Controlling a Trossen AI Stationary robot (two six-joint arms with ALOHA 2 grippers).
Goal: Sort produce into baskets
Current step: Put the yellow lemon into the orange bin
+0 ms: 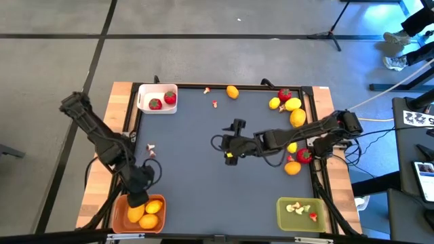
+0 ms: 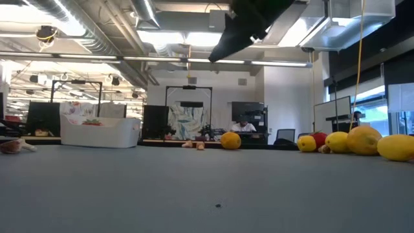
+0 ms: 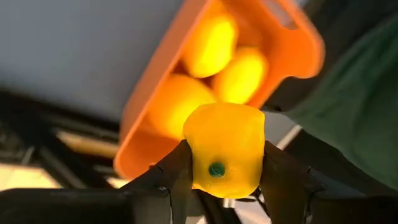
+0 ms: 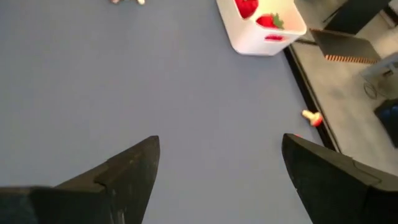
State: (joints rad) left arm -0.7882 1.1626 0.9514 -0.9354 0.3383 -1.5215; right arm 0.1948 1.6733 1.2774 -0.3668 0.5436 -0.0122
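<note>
An open-plan lab: exposed ceiling ducts [image 2: 97, 26], desk monitors [image 2: 155, 121], tripod [image 1: 332, 30].

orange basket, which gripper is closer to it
Left. The left gripper holds an orange right over the orange basket; the right gripper hangs open mid-table, far off.

The white square plastic basket [image 1: 157, 97] sits at the far left corner of the dark table mat [image 1: 196, 163], with two red toy strawberries [image 1: 163, 101] in it. The orange rectangular basket [image 1: 119, 211] sits at the near left corner, the olive-green rectangular basket [image 1: 285, 217] at the near right. A cluster of yellow toy lemons [image 1: 293, 108] lies along the far right edge (one small orange citrus [image 1: 232, 91] apart, nearer the middle). The left gripper [image 3: 217, 177] hangs over the orange basket, clamping an orange [image 3: 225, 146].
</note>
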